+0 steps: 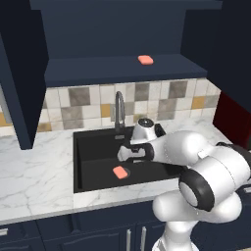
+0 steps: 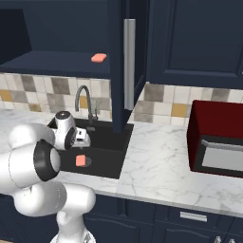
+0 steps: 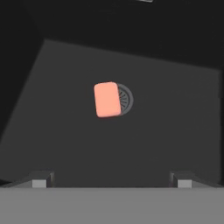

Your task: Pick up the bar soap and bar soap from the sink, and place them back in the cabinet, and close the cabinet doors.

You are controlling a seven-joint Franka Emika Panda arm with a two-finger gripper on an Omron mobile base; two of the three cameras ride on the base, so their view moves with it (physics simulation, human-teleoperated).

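- The cabinet [image 1: 117, 34] hangs above the sink, dark navy, both doors swung wide; its navy shelf [image 1: 98, 68] is exposed
- The cabinet doors: the left door [image 1: 19, 73] stands edge-on at the left of the left base view; the right door [image 2: 122, 66] juts forward in the right base view, its long silver handle [image 2: 129, 64] upright
- The marble table [image 2: 161, 161] runs along the tiled backsplash [image 1: 88, 103]; a dark red microwave [image 2: 213, 137] sits on it well to the right of the sink
- The sink [image 1: 93, 166] is a black basin set in the table; a curved grey faucet [image 1: 118, 110] rises at its back edge
- The fingers [image 3: 112, 179] hang over the basin, spread wide and released, grasping nothing; their tips point down at the sink floor
- One bar soap [image 1: 145, 60] lies flat on the cabinet shelf, toward its right side
- The other bar soap [image 3: 107, 99] lies on the sink floor, partly over the round drain [image 3: 124, 99], below the fingers and apart from them
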